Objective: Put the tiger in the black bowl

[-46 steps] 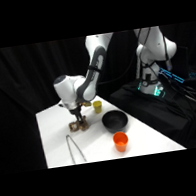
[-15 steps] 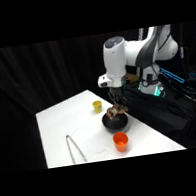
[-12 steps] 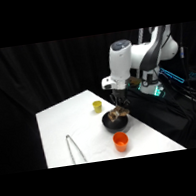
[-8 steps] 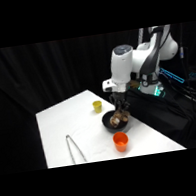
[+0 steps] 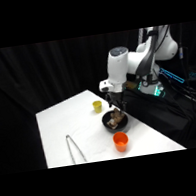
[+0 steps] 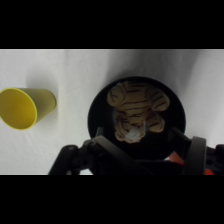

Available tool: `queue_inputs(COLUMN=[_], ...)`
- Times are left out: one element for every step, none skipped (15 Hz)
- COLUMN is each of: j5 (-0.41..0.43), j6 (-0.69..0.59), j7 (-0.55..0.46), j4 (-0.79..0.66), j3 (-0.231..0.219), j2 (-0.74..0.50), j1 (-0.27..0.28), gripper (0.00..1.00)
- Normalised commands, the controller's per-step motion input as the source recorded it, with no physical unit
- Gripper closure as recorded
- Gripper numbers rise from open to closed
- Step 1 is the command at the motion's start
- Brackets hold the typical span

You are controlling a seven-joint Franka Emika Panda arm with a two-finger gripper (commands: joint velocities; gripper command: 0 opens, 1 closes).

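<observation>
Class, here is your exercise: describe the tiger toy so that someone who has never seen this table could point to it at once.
Start at the white table and find the black bowl near its right edge, between a yellow cup and an orange cup. The tiger lies inside that bowl, directly below the robot's hand. It is the only soft, tan, dark-striped thing there; its neighbours are plain cups and metal tongs.

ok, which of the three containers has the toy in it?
The black bowl: the tiger lies inside it. The yellow cup and orange cup hold nothing visible.

One tiger (image 6: 136, 111), one black bowl (image 6: 97, 107), two cups (image 6: 25, 107) (yellow, orange), one tongs (image 5: 74, 149).
</observation>
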Motion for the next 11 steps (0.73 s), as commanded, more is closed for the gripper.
queue_inputs(j5=[0.101, 0.117, 0.166, 0.224, 0.225, 0.203, 0.223, 0.221, 0.265, 0.262, 0.254], j6=[-0.47, -0.52, -0.58, -0.59, -0.62, -0.60, -0.60, -0.55, -0.50, -0.43, -0.36], j7=[-0.18, -0.18, -0.22, -0.28, -0.27, -0.26, -0.29, -0.29, -0.33, -0.30, -0.18], j4=[0.09, 0.11, 0.14, 0.15, 0.19, 0.21, 0.26, 0.29, 0.32, 0.31, 0.33], j3=[0.010, 0.021, 0.025, 0.024, 0.019, 0.013, -0.004, -0.018, -0.042, -0.047, -0.035], j2=[-0.33, -0.37, -0.38, -0.37, -0.37, -0.36, -0.32, -0.27, -0.20, -0.17, -0.11], j1=[0.005, 0.009, 0.010, 0.015, 0.008, -0.001, -0.010, -0.019, -0.022, -0.025, -0.029], gripper=[0.00, 0.00, 0.00, 0.00, 0.00, 0.00, 0.00, 0.00, 0.00, 0.00, 0.00])
